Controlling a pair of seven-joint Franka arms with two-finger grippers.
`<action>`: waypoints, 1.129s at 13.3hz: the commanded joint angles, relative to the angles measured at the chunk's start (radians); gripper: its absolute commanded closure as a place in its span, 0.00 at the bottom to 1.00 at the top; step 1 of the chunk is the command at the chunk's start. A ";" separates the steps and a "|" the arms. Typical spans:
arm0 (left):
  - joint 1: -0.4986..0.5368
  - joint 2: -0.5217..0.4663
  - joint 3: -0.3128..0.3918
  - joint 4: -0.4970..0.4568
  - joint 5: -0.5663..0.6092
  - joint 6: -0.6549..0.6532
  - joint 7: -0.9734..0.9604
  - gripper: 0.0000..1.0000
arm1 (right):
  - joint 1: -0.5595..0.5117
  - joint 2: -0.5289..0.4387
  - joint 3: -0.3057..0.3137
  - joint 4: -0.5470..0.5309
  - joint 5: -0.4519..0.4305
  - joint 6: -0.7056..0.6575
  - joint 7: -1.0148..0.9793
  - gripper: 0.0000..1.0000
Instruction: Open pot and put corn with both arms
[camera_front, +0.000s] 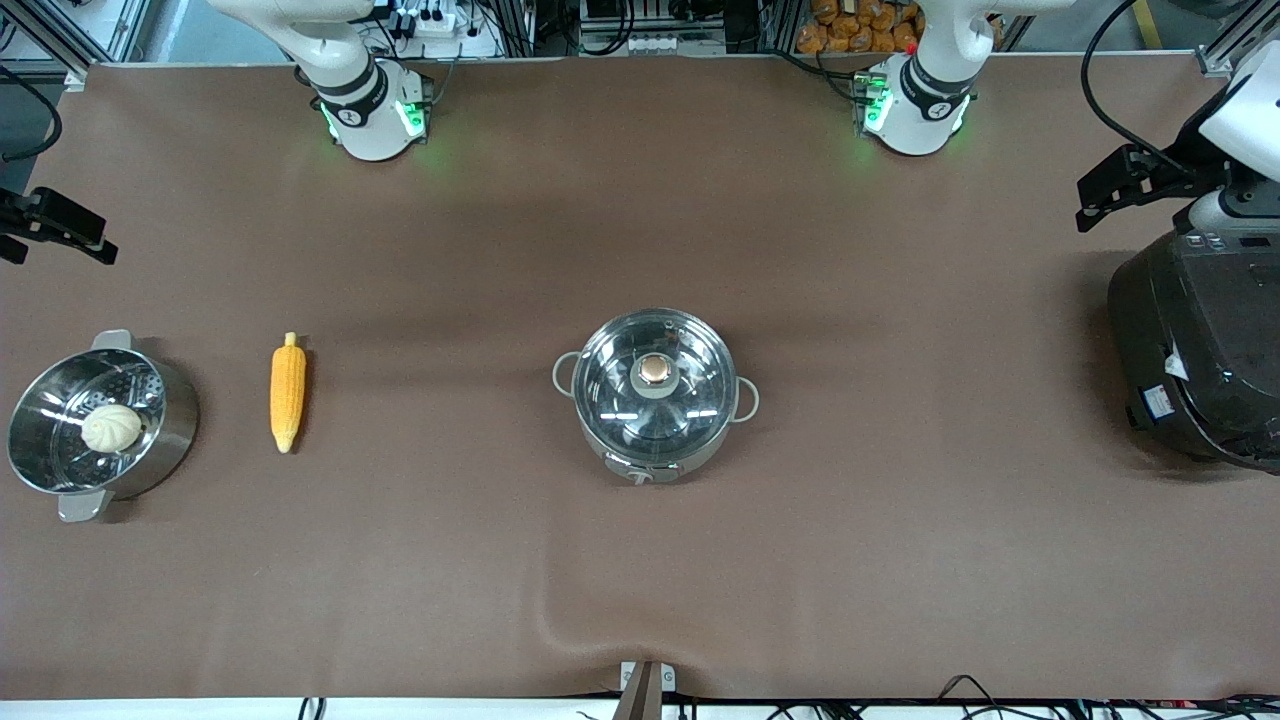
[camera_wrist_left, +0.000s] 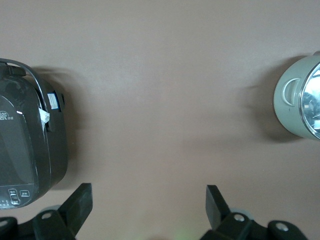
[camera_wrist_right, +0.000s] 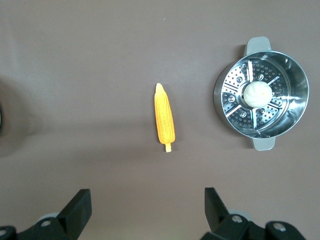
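Observation:
The steel pot (camera_front: 660, 462) stands mid-table with its glass lid (camera_front: 695, 400) on and the copper knob (camera_front: 655, 370) on top; its edge also shows in the left wrist view (camera_wrist_left: 290, 100). The corn (camera_front: 288, 393) lies on the table toward the right arm's end, between the pot and the steamer; it also shows in the right wrist view (camera_wrist_right: 164, 120). My left gripper (camera_wrist_left: 149, 202) is open and empty, high over bare table between the cooker and the pot. My right gripper (camera_wrist_right: 148, 205) is open and empty, high over bare table beside the corn.
A steel steamer pot (camera_front: 175, 425) with a whitish bun (camera_front: 111, 428) in it stands beside the corn at the right arm's end. A big black cooker (camera_front: 1200, 350) stands at the left arm's end. The brown cloth has a wrinkle (camera_front: 550, 620) near the front edge.

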 joint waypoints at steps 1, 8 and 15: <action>0.004 -0.002 0.003 0.013 -0.025 -0.011 0.029 0.00 | 0.002 0.003 0.004 0.005 0.001 -0.010 0.015 0.00; -0.022 0.044 -0.012 0.045 -0.010 -0.013 0.015 0.00 | 0.010 0.003 0.004 0.005 -0.001 -0.033 0.032 0.00; -0.047 0.251 -0.168 0.130 -0.056 0.033 -0.149 0.00 | 0.024 0.026 0.006 -0.096 0.001 0.097 0.041 0.00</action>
